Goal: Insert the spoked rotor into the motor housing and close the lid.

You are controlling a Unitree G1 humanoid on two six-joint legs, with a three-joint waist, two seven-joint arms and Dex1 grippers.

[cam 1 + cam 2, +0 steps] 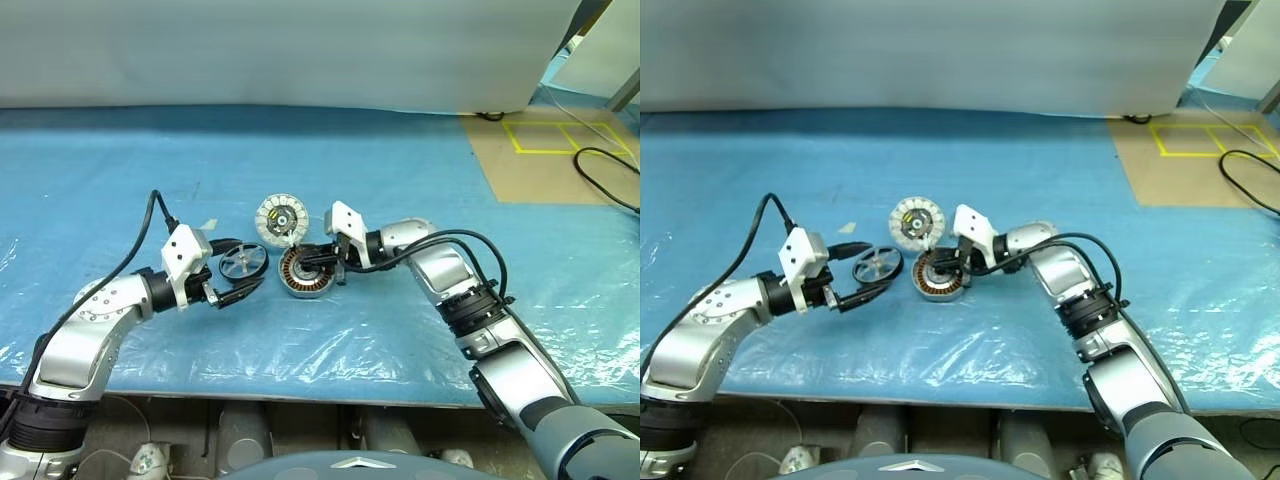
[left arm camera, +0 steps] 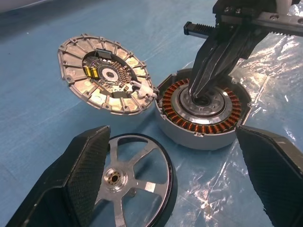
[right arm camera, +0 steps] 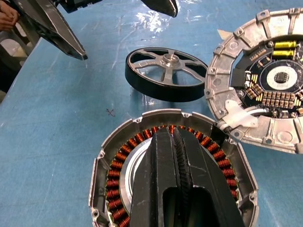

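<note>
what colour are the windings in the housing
Copper-orange, ringed around the silver hub of the housing; clearest in the left wrist view.

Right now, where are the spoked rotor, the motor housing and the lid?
spoked rotor [image 3: 166, 61], right wrist view, on its silver hub.
motor housing [image 2: 189, 124], left wrist view, on the copper windings.
lid [image 2: 78, 81], left wrist view, on a pale rim segment.

Spoked rotor [image 1: 244, 262] flat beside open motor housing [image 1: 305, 272] — lid [image 1: 279, 217] behind.
</note>
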